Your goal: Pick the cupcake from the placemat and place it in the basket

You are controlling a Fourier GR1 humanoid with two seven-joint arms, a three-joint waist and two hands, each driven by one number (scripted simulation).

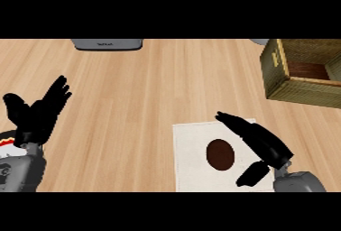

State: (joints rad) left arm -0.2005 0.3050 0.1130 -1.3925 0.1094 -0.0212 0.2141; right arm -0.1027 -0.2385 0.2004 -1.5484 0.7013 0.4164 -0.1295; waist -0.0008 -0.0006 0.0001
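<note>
Cupcake (220, 154) sits on white placemat (200, 155), untouched; right hand (261, 140) just beside it, fingers straight, thumb apart. Left hand (39, 113) spread, resting at left edge. Basket (276, 67) far right on desk (146, 90)

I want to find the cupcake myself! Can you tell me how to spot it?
Look at the pale square placemat near the bottom of the light wooden counter. The dark brown oval cupcake sits on it, just left of the open black right hand. It is the only dark spot on the mat.
</note>
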